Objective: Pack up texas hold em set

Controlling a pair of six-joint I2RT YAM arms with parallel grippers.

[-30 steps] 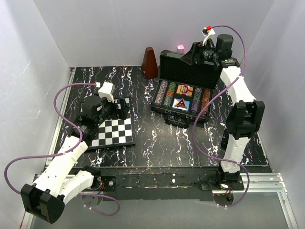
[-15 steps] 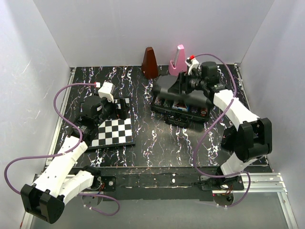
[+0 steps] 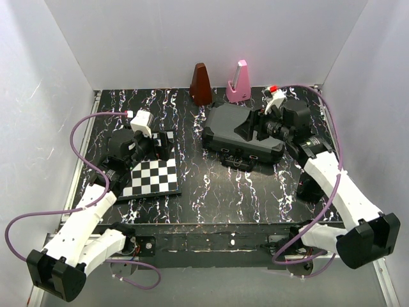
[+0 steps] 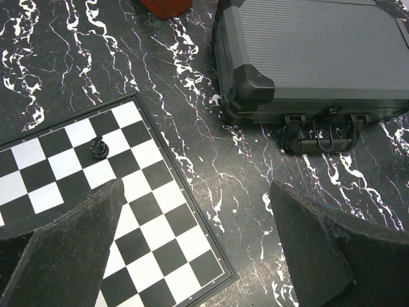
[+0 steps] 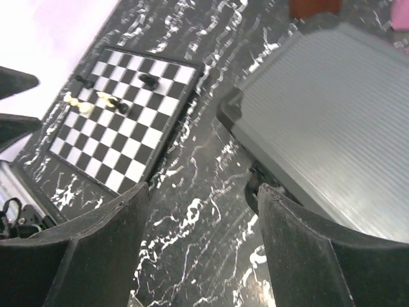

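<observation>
We saw the closed black case (image 3: pixel 225 130) just under our right gripper (image 5: pixel 201 199); it and our left gripper (image 4: pixel 197 190) gaped wide, holding nothing

No writing, brand or number can be read in any view. The ribbed lid of the black case (image 3: pixel 238 126) and the chessboard (image 3: pixel 153 178) show no legible marking.

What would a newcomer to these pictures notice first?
First comes the closed black case just right of the middle, with the open right gripper over it. Next is the black-and-white chessboard at the left, by the open left gripper. The brown metronome and pink metronome stand side by side at the back.
</observation>
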